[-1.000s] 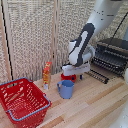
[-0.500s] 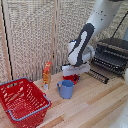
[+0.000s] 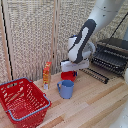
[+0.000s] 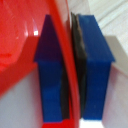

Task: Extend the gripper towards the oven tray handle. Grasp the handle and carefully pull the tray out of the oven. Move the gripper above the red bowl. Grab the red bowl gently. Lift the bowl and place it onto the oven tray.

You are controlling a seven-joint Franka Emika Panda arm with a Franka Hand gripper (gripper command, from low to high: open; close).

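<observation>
Red bowl (image 3: 68, 75) hangs just above the table, behind the blue mug (image 3: 66, 89); your gripper (image 3: 73, 71) is clamped on its rim. You are in the lift step, I think. Next, carry it level to the tray (image 3: 107, 62) at the oven (image 3: 114, 50).

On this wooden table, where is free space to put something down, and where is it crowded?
Bare wood lies in front of the blue mug, toward the exterior view's right, below the dark toaster oven. It is crowded where the red wire basket, orange bottle, mug and small red bowl stand.
</observation>
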